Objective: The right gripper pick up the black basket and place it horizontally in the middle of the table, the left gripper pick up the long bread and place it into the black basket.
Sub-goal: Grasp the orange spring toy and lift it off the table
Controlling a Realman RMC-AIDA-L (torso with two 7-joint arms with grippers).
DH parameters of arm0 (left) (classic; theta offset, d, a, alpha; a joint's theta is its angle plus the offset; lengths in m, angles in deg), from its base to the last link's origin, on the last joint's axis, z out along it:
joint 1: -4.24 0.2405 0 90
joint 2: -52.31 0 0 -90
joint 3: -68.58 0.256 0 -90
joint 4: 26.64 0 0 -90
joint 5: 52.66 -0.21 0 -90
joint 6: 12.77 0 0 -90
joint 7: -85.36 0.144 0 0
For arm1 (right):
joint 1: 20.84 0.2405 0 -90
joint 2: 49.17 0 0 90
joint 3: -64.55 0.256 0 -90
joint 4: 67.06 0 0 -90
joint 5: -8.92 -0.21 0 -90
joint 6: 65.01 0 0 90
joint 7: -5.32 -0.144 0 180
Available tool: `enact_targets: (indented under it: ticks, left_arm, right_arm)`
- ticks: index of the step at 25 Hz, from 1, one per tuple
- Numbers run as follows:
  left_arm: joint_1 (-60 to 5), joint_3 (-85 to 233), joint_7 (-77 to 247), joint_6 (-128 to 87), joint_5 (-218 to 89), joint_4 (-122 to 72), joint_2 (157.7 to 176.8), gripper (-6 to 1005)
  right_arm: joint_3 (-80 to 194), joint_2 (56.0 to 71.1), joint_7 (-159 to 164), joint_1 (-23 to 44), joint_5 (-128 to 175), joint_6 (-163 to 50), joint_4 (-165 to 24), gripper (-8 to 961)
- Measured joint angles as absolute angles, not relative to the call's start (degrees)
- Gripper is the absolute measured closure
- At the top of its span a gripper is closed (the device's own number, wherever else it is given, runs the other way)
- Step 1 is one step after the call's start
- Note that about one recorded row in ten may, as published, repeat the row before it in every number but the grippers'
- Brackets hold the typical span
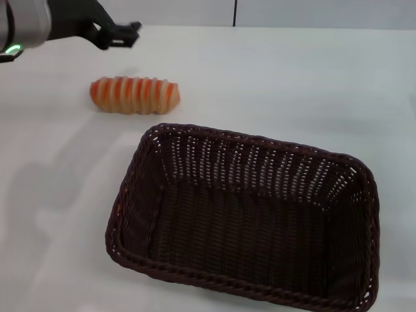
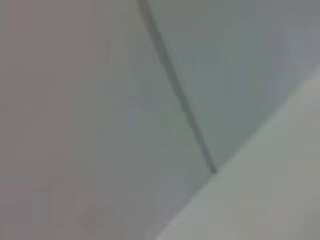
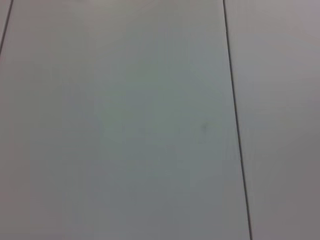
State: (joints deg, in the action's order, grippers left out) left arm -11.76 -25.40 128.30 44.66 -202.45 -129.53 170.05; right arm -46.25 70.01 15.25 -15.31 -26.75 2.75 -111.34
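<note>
A: Head view, what lies on the desk (image 1: 273, 78)?
B: The black basket (image 1: 250, 221) sits lengthwise across the near middle, hollow side up, nothing inside. The long bread (image 1: 134, 95) lies on its side just beyond the basket's far left corner, apart from it.

A: And the left end effector (image 1: 122, 34)?
B: It hovers at the far left, beyond the bread and clear of it; whether its fingers are apart or together cannot be told.

A: The right end effector?
B: Out of sight. Both wrist views show pale panelled wall (image 3: 125, 125), the left one also part of the white desk top.
</note>
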Motion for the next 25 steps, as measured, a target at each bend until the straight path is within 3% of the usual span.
enact_targets:
  ticks: [10, 17, 25]
  left_arm:
    - [-20.3, -29.8, 146.4, 48.2, -197.7, -116.0, 167.16, 153]
    - [-27.5, -37.3, 161.6, 53.4, -197.7, -103.9, 168.90, 163]
    - [-31.5, -38.2, 169.3, 54.4, -197.8, -94.1, 169.99, 172]
  right_arm:
    - [-47.7, 70.16, 17.5, -22.0, -26.4, -0.1, -118.7, 188]
    - [-50.3, 70.30, 19.6, -25.8, -26.7, -0.6, -121.5, 187]
    - [-52.1, 70.30, 23.4, -28.2, -26.9, -3.3, -126.1, 187]
